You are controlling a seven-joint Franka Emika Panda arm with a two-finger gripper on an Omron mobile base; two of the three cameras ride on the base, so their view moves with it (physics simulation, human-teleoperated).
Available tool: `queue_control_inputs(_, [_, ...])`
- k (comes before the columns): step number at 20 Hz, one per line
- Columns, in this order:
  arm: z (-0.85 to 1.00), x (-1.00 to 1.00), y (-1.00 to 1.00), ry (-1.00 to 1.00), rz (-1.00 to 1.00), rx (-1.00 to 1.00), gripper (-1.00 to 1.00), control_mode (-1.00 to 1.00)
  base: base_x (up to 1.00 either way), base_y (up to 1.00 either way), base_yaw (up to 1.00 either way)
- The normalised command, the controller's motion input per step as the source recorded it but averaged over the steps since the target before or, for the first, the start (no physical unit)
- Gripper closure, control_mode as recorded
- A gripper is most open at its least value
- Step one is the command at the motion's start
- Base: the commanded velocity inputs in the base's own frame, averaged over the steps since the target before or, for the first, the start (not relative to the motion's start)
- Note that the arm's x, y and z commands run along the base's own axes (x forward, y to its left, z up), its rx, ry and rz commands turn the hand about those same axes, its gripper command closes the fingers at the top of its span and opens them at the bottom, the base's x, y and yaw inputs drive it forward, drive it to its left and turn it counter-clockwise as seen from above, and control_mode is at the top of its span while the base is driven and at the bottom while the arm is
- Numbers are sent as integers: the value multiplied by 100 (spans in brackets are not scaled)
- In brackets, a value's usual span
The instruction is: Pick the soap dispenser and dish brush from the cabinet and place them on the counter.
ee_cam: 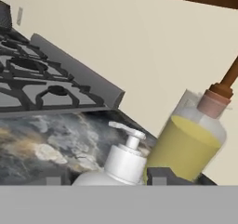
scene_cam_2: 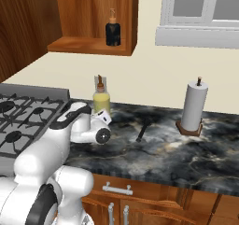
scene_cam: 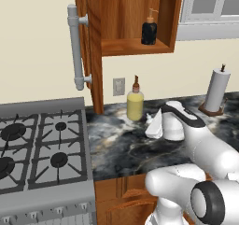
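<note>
Low over the counter (scene_cam: 121, 144), a white soap dispenser (ee_cam: 122, 162) sits between the gripper's (ee_cam: 104, 177) dark fingertips (ee_cam: 160, 175), its pump head pointing away from the hand; the jaws appear closed on its body. Just beside it stands a bottle of yellow liquid (scene_cam: 135, 105) with a brown pump, against the wall. A dark dish brush (scene_cam_2: 143, 130) lies on the marble nearby. Above, the open cabinet (scene_cam: 130, 46) holds a black pump bottle (scene_cam: 149, 30). Further along stands a paper towel roll (scene_cam_2: 193, 108), with the stove (scene_cam: 42, 149) on the other side.
</note>
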Motion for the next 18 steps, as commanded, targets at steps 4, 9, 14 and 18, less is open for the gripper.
queue_control_inputs(4, [-21, 0, 0, -10, 7, 13, 100, -100, 0, 0, 0])
queue_control_inputs(9, [-20, -3, 0, -13, 9, 9, 100, -100, 0, 0, 0])
queue_control_inputs(14, [-9, -10, 0, -16, 9, 7, 100, -100, 0, 0, 0])
queue_control_inputs(18, [-9, -10, 0, -10, 6, 2, 100, -100, 0, 0, 0])
